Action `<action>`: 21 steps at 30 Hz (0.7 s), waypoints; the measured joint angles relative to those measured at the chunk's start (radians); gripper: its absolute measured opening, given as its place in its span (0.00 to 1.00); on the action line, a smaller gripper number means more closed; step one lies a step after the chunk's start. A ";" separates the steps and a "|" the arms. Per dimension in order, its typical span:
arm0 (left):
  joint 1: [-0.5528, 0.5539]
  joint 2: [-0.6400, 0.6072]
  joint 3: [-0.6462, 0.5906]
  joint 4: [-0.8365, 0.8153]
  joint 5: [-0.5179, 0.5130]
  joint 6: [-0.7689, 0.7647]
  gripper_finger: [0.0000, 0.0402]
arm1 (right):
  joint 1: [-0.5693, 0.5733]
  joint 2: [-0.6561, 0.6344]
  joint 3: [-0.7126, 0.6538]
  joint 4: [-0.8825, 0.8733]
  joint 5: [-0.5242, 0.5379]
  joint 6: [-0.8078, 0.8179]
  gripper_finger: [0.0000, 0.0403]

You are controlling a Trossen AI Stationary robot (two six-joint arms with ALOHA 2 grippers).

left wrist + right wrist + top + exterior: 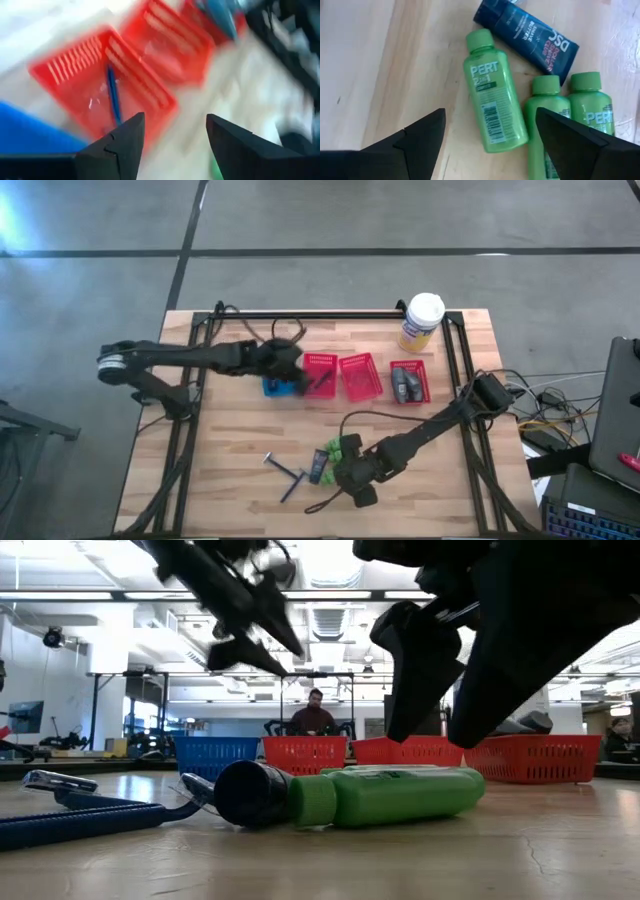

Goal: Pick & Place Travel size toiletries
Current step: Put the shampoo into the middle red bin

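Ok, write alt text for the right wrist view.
Three bright green plastic bottles lie on a light wooden table beside a dark blue tube with white lettering. The right gripper hovers open just above them, holding nothing.

Three green bottles (495, 112), dark tube (527, 37) — open fingers (422, 132)

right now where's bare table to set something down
Free: the front-left wood between the table's left edge and the blue razors, and the front-right corner beyond the right gripper. Crowded: the basket row under the left gripper, and the green bottles by the dark tube.
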 joint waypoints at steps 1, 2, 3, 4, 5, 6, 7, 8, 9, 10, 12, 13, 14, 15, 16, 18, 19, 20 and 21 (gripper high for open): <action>-0.027 -0.027 0.000 -0.050 -0.006 0.021 0.54 | -0.004 0.005 0.000 0.003 -0.001 -0.005 0.77; -0.059 -0.057 -0.001 -0.096 -0.026 0.038 0.53 | -0.008 0.009 0.000 0.005 -0.005 -0.010 0.76; -0.092 -0.085 -0.002 -0.136 -0.053 0.046 0.53 | -0.011 0.018 0.000 0.007 -0.011 -0.021 0.76; -0.130 -0.115 -0.003 -0.172 -0.093 0.046 0.53 | -0.015 0.029 0.000 0.016 -0.030 -0.033 0.75; -0.167 -0.145 -0.003 -0.192 -0.129 0.040 0.53 | -0.017 0.038 0.000 0.031 -0.050 -0.044 0.74; -0.201 -0.171 -0.003 -0.198 -0.162 0.034 0.53 | -0.019 0.045 -0.001 0.033 -0.058 -0.054 0.73; -0.234 -0.197 -0.004 -0.199 -0.193 0.022 0.53 | -0.019 0.058 -0.001 0.036 -0.059 -0.058 0.72; -0.266 -0.220 -0.008 -0.198 -0.219 0.008 0.53 | -0.019 0.065 0.000 0.045 -0.059 -0.058 0.72; -0.294 -0.242 -0.014 -0.200 -0.237 -0.007 0.53 | -0.019 0.070 0.000 0.044 -0.060 -0.059 0.71; -0.318 -0.260 -0.018 -0.206 -0.251 -0.020 0.53 | -0.019 0.074 0.000 0.040 -0.062 -0.059 0.70; -0.363 -0.297 -0.025 -0.212 -0.261 -0.025 0.53 | -0.019 0.081 0.000 0.047 -0.063 -0.059 0.68; -0.384 -0.312 -0.031 -0.215 -0.260 -0.022 0.53 | -0.019 0.083 0.000 0.046 -0.063 -0.059 0.67; -0.404 -0.330 -0.038 -0.221 -0.259 -0.022 0.53 | -0.019 0.085 0.000 0.040 -0.068 -0.059 0.66; -0.423 -0.344 -0.047 -0.224 -0.258 -0.022 0.53 | -0.022 0.086 0.000 0.040 -0.081 -0.058 0.64; -0.439 -0.356 -0.057 -0.226 -0.255 -0.022 0.53 | -0.025 0.086 -0.001 0.039 -0.090 -0.052 0.63; -0.460 -0.375 -0.074 -0.235 -0.253 -0.038 0.53 | -0.033 0.087 -0.002 0.035 -0.097 -0.020 0.59; -0.468 -0.383 -0.080 -0.232 -0.253 -0.050 0.53 | -0.036 0.083 -0.002 0.027 -0.097 -0.007 0.57; -0.475 -0.390 -0.085 -0.233 -0.254 -0.069 0.53 | -0.041 0.081 -0.004 0.016 -0.093 0.007 0.54; -0.482 -0.397 -0.090 -0.236 -0.255 -0.084 0.53 | -0.045 0.078 -0.004 0.012 -0.093 0.018 0.51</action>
